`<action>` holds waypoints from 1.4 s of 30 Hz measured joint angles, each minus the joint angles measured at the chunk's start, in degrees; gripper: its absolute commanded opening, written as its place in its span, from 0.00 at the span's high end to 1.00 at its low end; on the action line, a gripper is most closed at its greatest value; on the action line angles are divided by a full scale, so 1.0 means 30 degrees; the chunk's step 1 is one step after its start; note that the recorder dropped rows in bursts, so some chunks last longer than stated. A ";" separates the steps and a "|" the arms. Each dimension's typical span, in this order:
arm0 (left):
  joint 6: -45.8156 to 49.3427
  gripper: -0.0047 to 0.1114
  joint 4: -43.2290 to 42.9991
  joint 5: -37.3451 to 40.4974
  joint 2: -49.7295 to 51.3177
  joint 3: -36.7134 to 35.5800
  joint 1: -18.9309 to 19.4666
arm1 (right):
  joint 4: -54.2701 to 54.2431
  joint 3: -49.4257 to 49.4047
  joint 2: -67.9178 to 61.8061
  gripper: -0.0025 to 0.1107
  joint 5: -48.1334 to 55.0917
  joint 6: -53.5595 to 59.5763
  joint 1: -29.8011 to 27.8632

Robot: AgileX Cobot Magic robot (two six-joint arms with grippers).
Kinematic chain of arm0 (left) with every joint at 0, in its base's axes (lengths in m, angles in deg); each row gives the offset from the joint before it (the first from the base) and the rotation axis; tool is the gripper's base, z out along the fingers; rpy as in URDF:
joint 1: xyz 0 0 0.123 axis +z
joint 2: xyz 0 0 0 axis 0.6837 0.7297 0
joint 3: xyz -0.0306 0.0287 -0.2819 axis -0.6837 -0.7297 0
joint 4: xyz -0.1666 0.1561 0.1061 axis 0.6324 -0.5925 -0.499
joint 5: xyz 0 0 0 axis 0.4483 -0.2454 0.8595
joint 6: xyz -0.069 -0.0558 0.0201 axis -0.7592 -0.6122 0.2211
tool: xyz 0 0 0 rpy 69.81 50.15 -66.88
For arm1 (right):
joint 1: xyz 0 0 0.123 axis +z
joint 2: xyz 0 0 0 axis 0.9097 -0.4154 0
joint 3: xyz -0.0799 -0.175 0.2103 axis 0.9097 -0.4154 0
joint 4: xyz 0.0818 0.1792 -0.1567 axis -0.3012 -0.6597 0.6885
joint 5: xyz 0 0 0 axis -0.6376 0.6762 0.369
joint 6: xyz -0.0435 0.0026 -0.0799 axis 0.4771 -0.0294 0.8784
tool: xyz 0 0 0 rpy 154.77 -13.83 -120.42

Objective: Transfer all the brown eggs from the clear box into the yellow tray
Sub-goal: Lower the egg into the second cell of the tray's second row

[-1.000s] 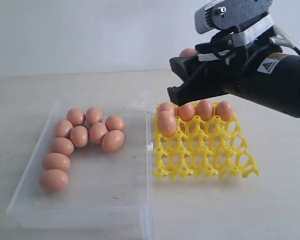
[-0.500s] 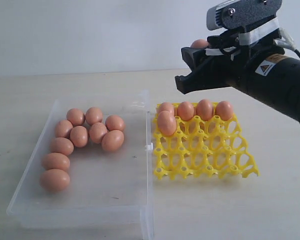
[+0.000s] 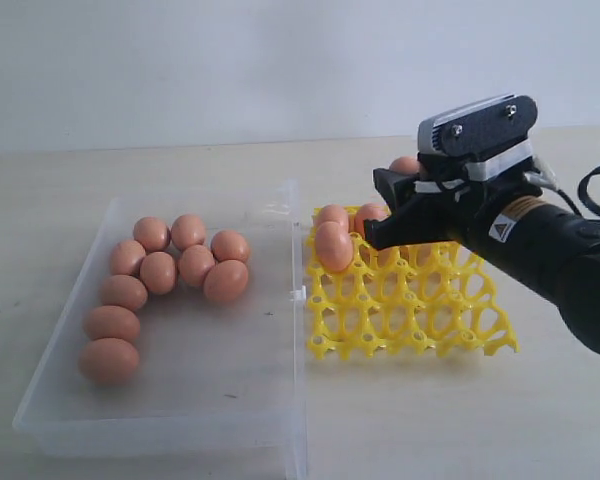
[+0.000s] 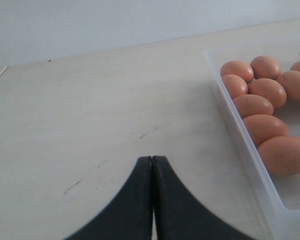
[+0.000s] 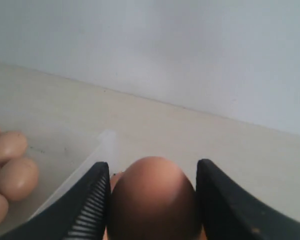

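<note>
Brown eggs (image 3: 170, 265): ten lie in the clear box (image 3: 210, 395), frame left; the right hand (image 3: 380, 212) clamps another egg (image 5: 152, 195) above the yellow tray (image 3: 410, 320), right of centre. Next, probably: lower into a free cup, release.

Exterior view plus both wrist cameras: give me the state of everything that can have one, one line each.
right hand: shut on a brown egg, coming down but still well above the yellow tray.
left hand: shut, empty, over bare table.
clear box: open-topped, ten brown eggs loose inside.
yellow tray: most cups empty; three eggs show at its far left, rest of far row hidden.
</note>
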 measured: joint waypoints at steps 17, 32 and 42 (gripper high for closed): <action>0.0000 0.96 0.0000 0.0000 0.0000 0.0000 0.0000 | 0.2208 0.0078 -0.4339 0.98 -0.3795 -0.2129 -0.0166; 0.0000 0.96 0.0000 0.0000 0.0000 0.0000 0.0000 | 0.2687 0.0795 -0.5123 0.98 -0.4103 -0.2197 -0.1117; 0.0000 0.96 0.0000 0.0000 0.0000 0.0000 0.0000 | 0.3702 0.0833 -0.5823 0.98 -0.4226 -0.2197 -0.1237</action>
